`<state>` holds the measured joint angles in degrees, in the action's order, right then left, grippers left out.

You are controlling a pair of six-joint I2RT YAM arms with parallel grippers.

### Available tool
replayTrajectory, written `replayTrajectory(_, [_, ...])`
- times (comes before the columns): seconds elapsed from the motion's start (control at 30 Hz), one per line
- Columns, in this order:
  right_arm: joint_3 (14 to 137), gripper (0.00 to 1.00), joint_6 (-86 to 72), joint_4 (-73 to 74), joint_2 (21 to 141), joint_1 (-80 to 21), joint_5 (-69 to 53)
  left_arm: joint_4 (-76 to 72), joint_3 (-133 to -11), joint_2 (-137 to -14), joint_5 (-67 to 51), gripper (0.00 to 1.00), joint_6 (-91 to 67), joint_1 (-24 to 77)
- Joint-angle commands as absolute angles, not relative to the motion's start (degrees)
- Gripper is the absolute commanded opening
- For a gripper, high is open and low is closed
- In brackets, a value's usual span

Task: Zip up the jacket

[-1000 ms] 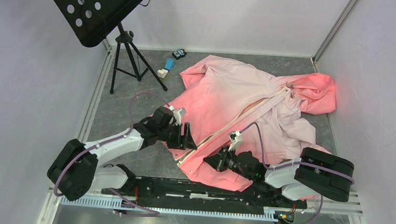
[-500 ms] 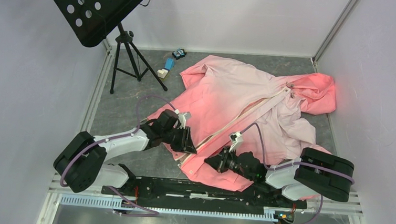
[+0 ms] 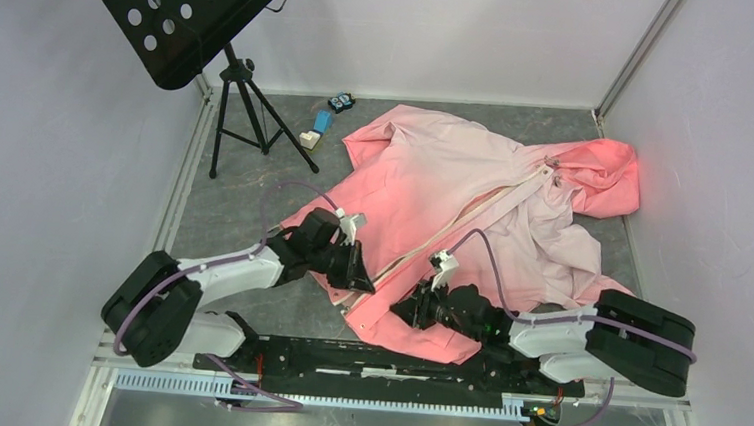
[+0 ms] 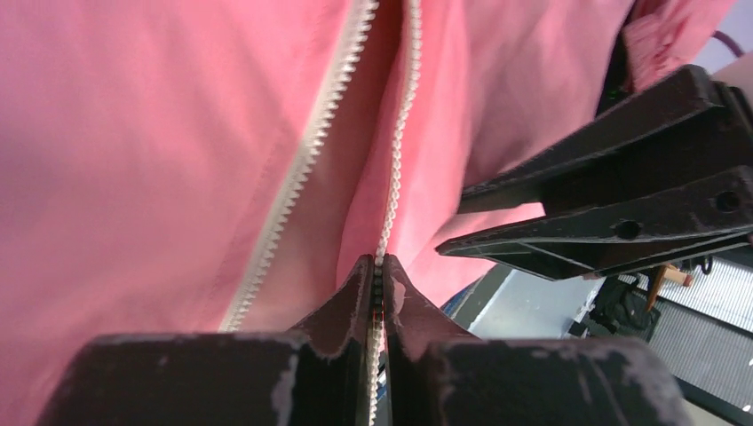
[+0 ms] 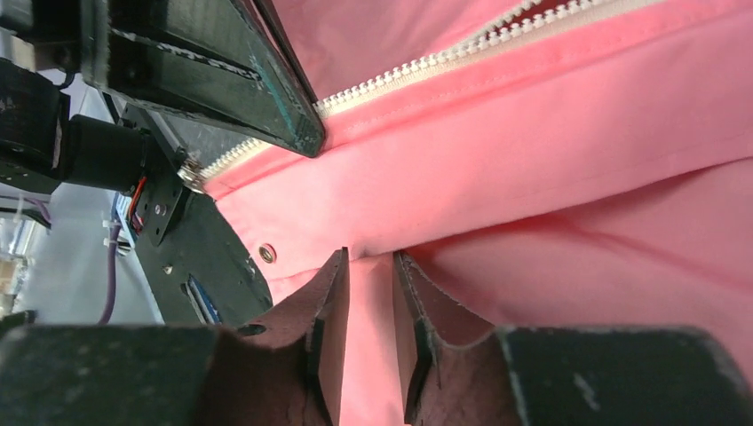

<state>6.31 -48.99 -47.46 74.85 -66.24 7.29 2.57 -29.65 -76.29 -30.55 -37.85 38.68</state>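
Note:
The pink jacket (image 3: 436, 172) lies spread on the grey floor, its cream zipper strip (image 3: 473, 212) running diagonally and unjoined at the near end. My left gripper (image 3: 357, 272) sits at the lower hem. In the left wrist view it (image 4: 379, 262) is shut on one row of zipper teeth (image 4: 397, 151), while the other row (image 4: 302, 169) lies free to the left. My right gripper (image 3: 402, 309) is just right of it, over the other front panel. Its jaws (image 5: 368, 257) stand slightly apart with a fold of pink fabric (image 5: 533, 142) between them, near a metal snap (image 5: 266, 254).
A black music stand (image 3: 181, 14) on a tripod (image 3: 245, 114) stands at the back left. Small blue and white objects (image 3: 317, 127) lie beside the jacket's far left corner. Walls close in on the left, back and right. The two grippers are very close together.
My left gripper slid right onto the jacket's hem and closed on the zipper edge. My right gripper went from shut to slightly open, and its arm shifted a little.

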Motion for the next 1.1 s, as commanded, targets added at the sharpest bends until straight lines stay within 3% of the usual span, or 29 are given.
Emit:
replayTrajectory(0.0, [10.5, 0.34, -41.1, -34.8, 69.2, -66.1, 7.3, -2.3, -28.9, -69.0, -32.0, 0.11, -35.4, 39.0])
replayTrajectory(0.17, [10.4, 0.53, -40.6, -29.2, 61.3, -66.3, 8.3, -5.9, -26.7, -64.1, -31.4, 0.08, -35.8, 39.0])
replayTrajectory(0.3, [11.5, 0.6, -40.8, -25.1, 56.2, -66.5, 8.2, -8.2, -25.2, -61.6, -30.7, 0.02, -36.8, 39.1])
replayTrajectory(0.47, [12.2, 0.67, -40.4, -19.7, 50.5, -66.5, 10.4, -7.8, -25.2, -60.8, -29.5, 0.02, -38.1, 39.1])
replayTrajectory(0.6, [9.5, 0.71, -43.7, -33.6, 50.3, -66.8, 2.1, -9.2, -24.7, -60.2, -28.2, 0.02, -41.0, 39.6])
replayTrajectory(0.73, [9.4, 0.7, -50.2, -50.7, 58.9, -67.8, -4.7, -11.8, -23.7, -58.5, -25.9, 0.02, -43.9, 39.9])
replayTrajectory(0.9, [7.1, 0.68, -60.5, -69.7, 71.8, -67.8, -3.7, -14.1, -22.9, -57.0, -25.1, 0.02, -47.5, 40.1])
replayTrajectory(1.07, [6.4, 0.67, -61.9, -72.4, 76.2, -67.8, 1.2, -14.5, -22.4, -57.7, -26.9, 0.02, -50.4, 40.1])
